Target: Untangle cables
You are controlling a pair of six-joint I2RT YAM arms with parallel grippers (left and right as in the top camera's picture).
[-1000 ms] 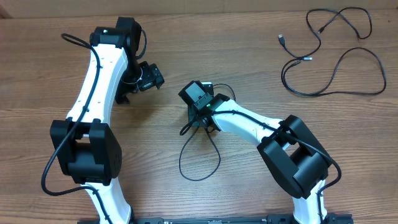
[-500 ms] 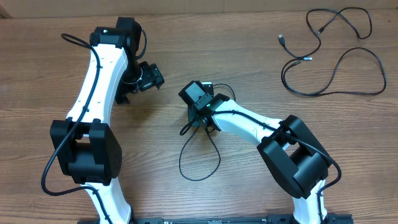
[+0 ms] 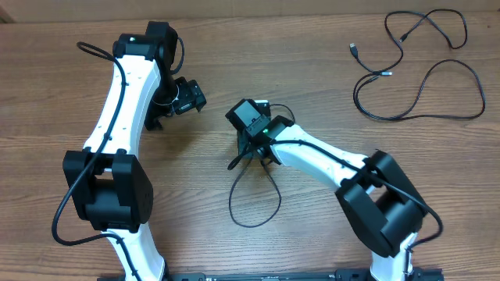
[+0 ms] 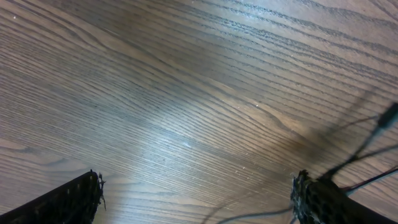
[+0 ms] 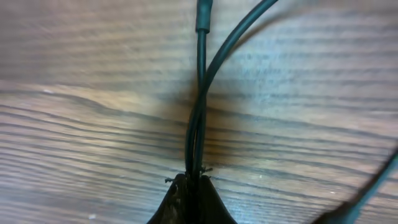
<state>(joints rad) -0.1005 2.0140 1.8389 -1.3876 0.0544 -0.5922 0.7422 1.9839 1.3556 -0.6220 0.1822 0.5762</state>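
1. Wood-grain bench, nothing on it but cords; no readable labels or writing.
2. Right gripper clenched on two strands of a black cable at bench centre. Its loop trails toward the near edge, long axis near-far.
3. Left gripper released and empty, left of that cable; it's the free arm closest to it.
4. Loose cables lie far right, well apart.
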